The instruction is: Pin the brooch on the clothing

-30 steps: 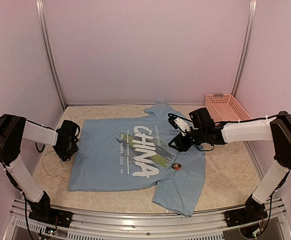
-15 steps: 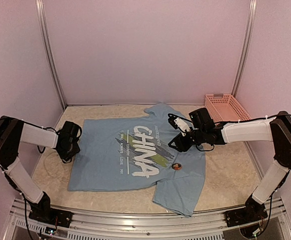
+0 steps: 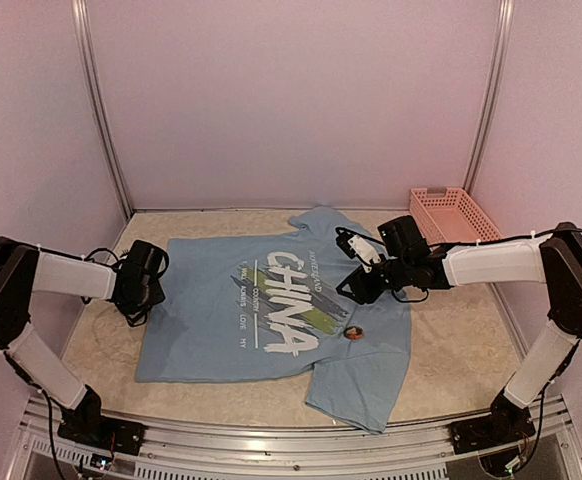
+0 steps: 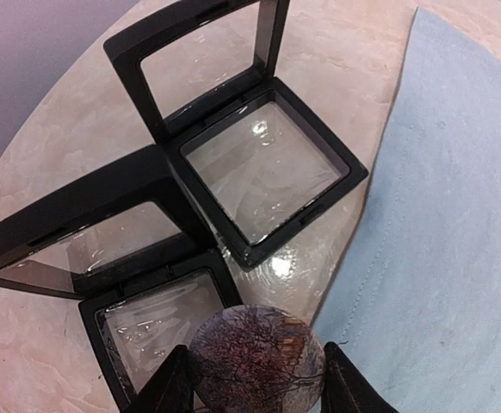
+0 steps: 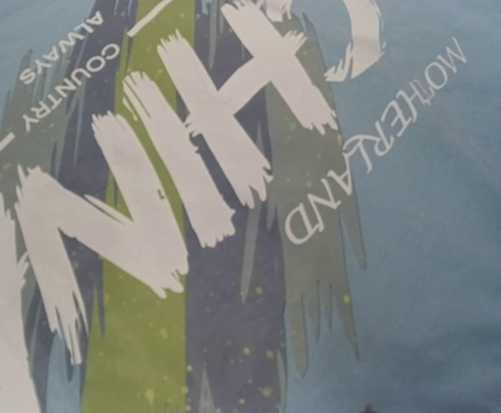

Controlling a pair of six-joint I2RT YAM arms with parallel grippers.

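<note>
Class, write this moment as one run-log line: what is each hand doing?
left hand: holding round brooch by open black boxes | right hand: open above T-shirt print | second brooch: on T-shirt

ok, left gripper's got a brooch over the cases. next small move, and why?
Probably swing the left gripper to the right, off the open black cases and over the edge of the T-shirt. The round brooch sits pinched between its fingers, the shirt's edge lies just beside the cases, and the right gripper hovers over the print.
</note>
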